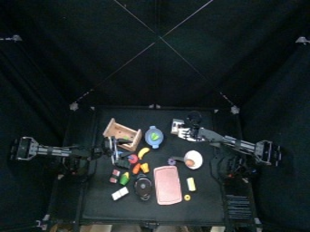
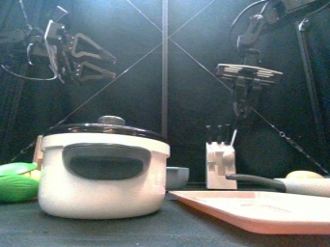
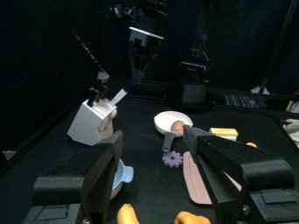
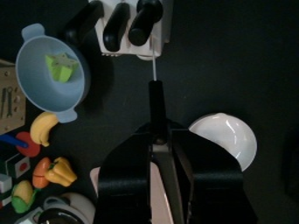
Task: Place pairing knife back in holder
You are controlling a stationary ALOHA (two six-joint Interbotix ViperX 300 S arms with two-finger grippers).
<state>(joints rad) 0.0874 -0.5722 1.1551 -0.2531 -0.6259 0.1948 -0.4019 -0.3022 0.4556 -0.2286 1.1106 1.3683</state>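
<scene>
Right tool (image 4: 153, 150), knife (image 4: 152, 96) beside holder (image 4: 131, 24)

No text, label, brand, number or sign can be read in any view. The things on the table show only plain surfaces.

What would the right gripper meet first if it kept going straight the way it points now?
Probably the holder: the paring knife in the right gripper points its tip at the holder's edge. How far off that is remains unclear.
</scene>
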